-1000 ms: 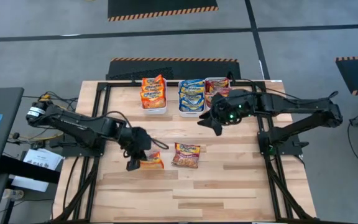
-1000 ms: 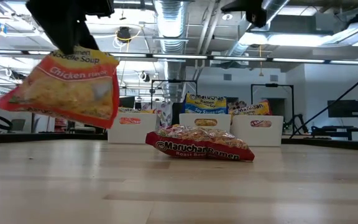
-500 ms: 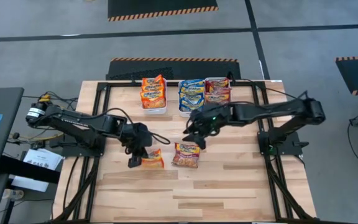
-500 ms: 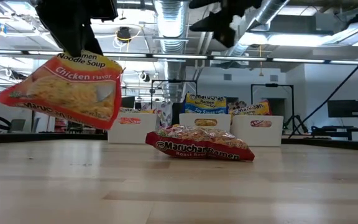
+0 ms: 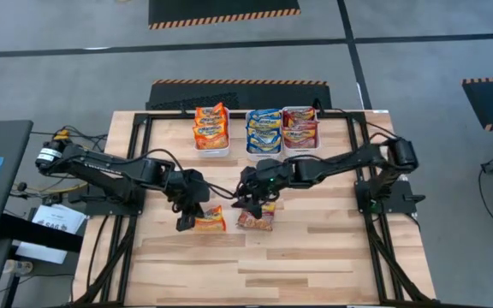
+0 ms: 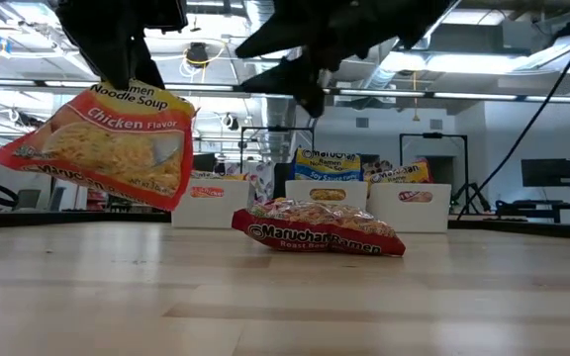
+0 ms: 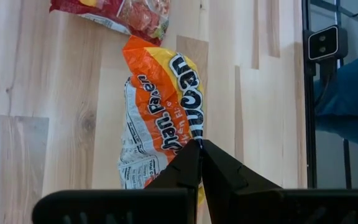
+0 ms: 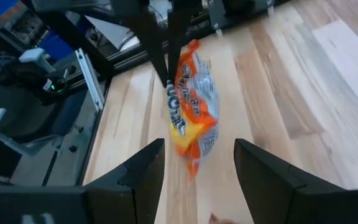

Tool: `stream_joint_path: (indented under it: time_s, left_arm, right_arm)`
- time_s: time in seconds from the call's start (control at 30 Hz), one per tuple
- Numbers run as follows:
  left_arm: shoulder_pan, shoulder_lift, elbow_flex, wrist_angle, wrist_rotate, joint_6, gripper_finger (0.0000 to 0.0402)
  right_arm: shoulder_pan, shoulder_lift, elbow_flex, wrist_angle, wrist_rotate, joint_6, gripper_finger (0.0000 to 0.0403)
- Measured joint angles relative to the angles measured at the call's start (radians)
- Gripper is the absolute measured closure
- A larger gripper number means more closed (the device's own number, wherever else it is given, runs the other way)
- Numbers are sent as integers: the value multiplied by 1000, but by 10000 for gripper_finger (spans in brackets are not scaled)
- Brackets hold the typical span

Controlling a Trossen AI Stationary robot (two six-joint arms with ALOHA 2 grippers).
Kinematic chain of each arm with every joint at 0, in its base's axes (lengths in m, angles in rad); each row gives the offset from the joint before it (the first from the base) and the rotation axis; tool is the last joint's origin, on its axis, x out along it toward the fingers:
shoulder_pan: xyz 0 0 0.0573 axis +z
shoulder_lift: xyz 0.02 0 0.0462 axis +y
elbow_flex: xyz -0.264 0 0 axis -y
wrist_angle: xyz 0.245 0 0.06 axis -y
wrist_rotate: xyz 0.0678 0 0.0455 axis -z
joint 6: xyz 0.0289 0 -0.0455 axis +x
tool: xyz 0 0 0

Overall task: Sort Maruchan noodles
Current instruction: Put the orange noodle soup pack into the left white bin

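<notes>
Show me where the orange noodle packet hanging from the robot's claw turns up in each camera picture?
High view: orange packet left of centre, under the left gripper.
Low view: upper left, hanging clear of the table.
Left wrist view: centre, pinched by the fingers.
Right wrist view: centre.
Shared landmark: the red packet lying beside it.

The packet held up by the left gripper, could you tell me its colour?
Orange with a yellow noodle picture; the packet shows best in the low view, hanging from the left gripper.
</notes>
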State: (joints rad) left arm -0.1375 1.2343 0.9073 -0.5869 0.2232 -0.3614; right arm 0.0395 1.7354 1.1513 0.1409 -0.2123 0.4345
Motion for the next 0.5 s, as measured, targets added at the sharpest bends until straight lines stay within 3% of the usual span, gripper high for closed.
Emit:
stream_joint_path:
  time_s: [0.17, 0.5]
  left_arm:
    - [0, 0, 0, 0, -1, -1, 401]
    - [4, 0, 0, 1, -15, -1, 401]
  right_arm:
    - [-3, 59, 3, 109, 0, 2, 186]
    - [-5, 85, 48, 104, -49, -110, 167]
